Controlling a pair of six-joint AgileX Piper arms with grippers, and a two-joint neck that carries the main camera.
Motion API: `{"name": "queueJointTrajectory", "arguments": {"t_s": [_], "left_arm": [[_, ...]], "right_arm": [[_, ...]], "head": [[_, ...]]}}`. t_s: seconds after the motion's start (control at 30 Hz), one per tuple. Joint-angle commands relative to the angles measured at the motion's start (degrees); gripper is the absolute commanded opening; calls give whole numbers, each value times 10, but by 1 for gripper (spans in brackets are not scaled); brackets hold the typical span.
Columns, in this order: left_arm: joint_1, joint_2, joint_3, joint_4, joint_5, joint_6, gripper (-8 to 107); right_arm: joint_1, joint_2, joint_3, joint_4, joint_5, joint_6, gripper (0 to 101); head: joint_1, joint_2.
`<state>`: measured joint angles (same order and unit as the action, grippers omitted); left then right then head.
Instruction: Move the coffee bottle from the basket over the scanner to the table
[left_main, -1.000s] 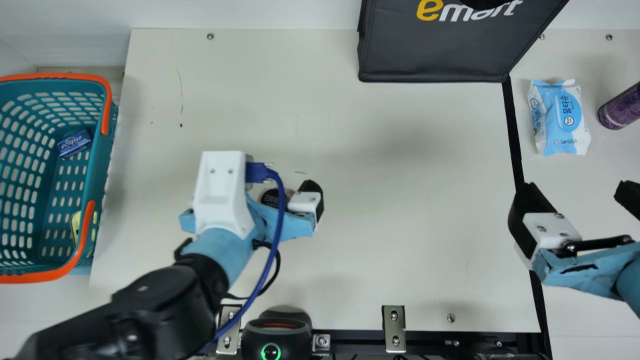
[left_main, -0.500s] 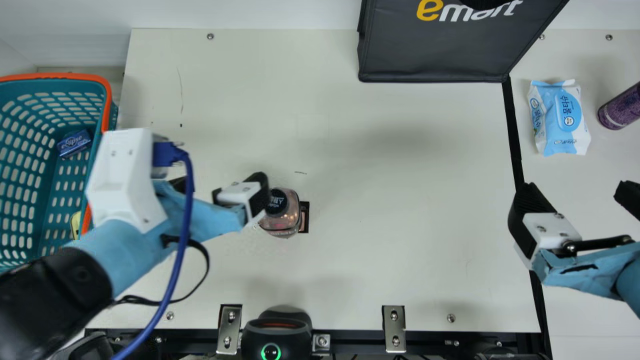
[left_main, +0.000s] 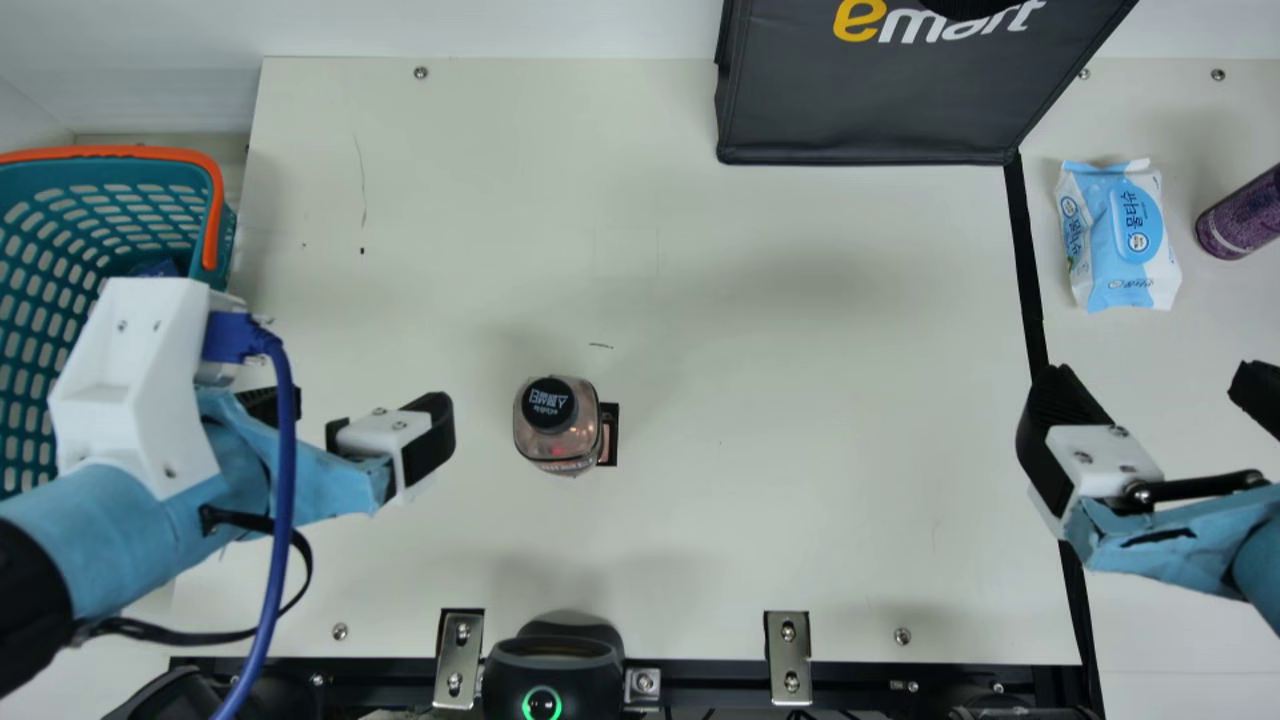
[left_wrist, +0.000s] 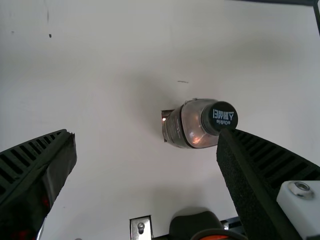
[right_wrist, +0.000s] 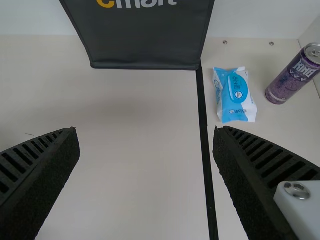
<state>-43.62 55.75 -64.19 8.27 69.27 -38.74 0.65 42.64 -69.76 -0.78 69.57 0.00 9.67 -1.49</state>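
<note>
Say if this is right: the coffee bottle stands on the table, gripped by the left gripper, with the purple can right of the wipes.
One error: the main view shows the left gripper open and apart from the coffee bottle, not gripping it. The bottle stands on the table, with the purple can right of the wipes.
</note>
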Motion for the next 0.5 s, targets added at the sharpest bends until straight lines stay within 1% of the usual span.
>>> {"name": "queueJointTrajectory", "arguments": {"t_s": [0.0, 0.17, 0.47], "left_arm": [[-9, 4, -5, 6, 3, 0, 90], [-68, 27, -17, 55, 3, -43, 90], [-221, 97, -25, 170, -1, -195, 90]], "right_arm": [[0, 0, 0, 0, 0, 0, 95], [0, 0, 0, 0, 0, 0, 95], [0, 0, 0, 0, 0, 0, 95]], "head": [[-17, -1], [-17, -1], [-17, -1]]}}
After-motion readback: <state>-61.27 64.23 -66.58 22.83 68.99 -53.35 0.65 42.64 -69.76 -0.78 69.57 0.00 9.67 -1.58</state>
